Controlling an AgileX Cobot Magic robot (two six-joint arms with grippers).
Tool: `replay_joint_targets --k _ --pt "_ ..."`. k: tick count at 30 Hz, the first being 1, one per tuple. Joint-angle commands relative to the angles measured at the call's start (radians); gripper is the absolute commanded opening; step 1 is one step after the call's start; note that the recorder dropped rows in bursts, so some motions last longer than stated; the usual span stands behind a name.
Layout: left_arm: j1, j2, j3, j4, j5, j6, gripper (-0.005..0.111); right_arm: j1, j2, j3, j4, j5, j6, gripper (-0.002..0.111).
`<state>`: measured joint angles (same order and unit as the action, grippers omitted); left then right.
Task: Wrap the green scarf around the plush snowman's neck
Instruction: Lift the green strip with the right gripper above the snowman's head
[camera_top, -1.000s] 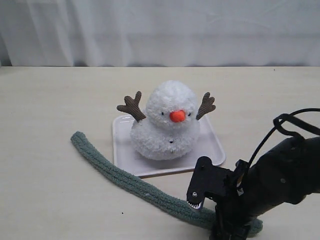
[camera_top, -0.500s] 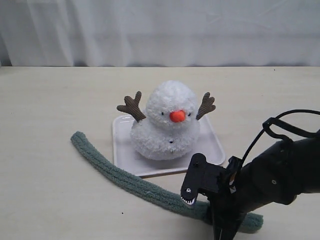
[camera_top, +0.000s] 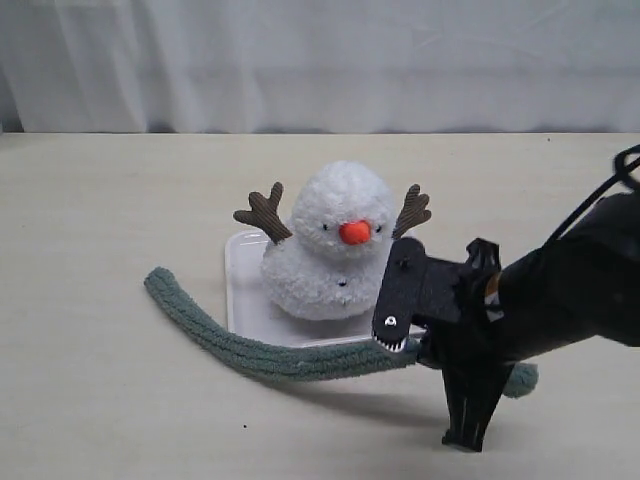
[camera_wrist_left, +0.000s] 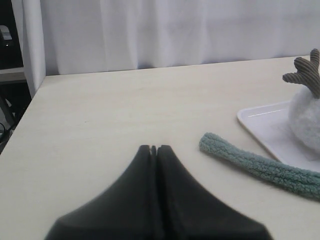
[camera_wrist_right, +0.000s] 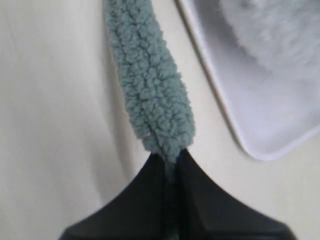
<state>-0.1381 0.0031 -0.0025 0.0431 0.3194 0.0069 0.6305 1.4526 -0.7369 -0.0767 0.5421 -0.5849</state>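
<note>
My right gripper (camera_wrist_right: 169, 159) was clamped on the green scarf (camera_wrist_right: 150, 85) end; carrying it behind the snowman's neck (camera_top: 300, 252) seemed next.

The plush snowman (camera_top: 335, 250) is sitting upright on a white tray (camera_top: 243, 292) with the snowman's neck (camera_top: 300, 250) showing bare, while the green scarf (camera_top: 250, 352) is curving along the counter (camera_top: 100, 380) before it, its right end being pinched above the surface by the right pincer (camera_wrist_right: 170, 159).
</note>
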Motion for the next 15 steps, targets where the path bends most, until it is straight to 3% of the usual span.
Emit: replay_joint_targets --k 1,7,15 --pt "0.003 -0.003 0.003 -0.004 -0.010 -0.002 0.000 0.001 -0.151 -0.032 0.006 0.034 -0.006 0.004" --pt "0.003 -0.003 0.003 -0.004 -0.010 -0.002 0.000 0.001 -0.384 -0.087 0.006 0.021 -0.039 0.004" --pt "0.003 -0.003 0.003 -0.004 -0.010 -0.002 0.000 0.001 -0.633 -0.102 0.022 -0.220 -0.039 0.004"
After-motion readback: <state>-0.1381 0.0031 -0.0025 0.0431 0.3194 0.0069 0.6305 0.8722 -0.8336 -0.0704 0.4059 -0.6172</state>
